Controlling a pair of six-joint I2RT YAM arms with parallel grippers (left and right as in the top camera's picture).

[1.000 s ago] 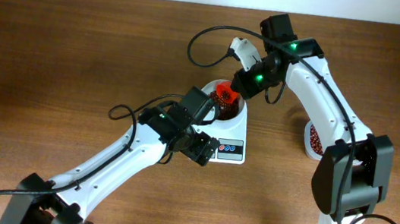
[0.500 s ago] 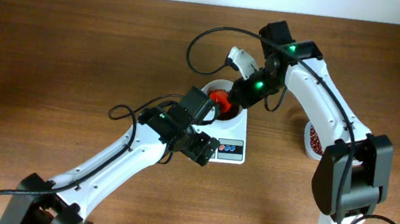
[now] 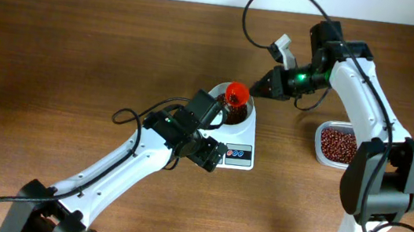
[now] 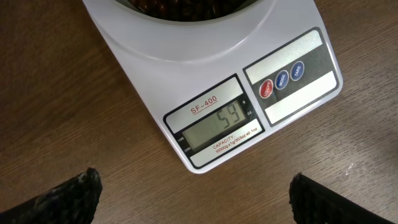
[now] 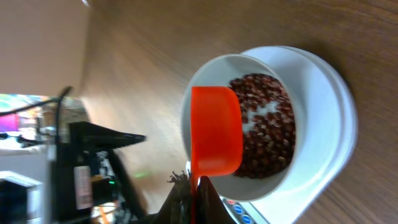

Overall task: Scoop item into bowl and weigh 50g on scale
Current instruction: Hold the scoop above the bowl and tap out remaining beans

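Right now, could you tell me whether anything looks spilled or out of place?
No spill: the beans lie inside the bowl on the scale. Only oddity: its display seems to read 59, above target.

SF-400 on scale (image 4: 155, 74); display (image 4: 214, 127) perhaps 59

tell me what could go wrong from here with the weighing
1. The scale display seems to read 59, past the 50 target; anything more dropped from the orange scoop onto the beans widens the overshoot.
2. The scoop, clamped in the right gripper, hangs over the white bowl rim; a bump could shift the bowl and upset the reading.
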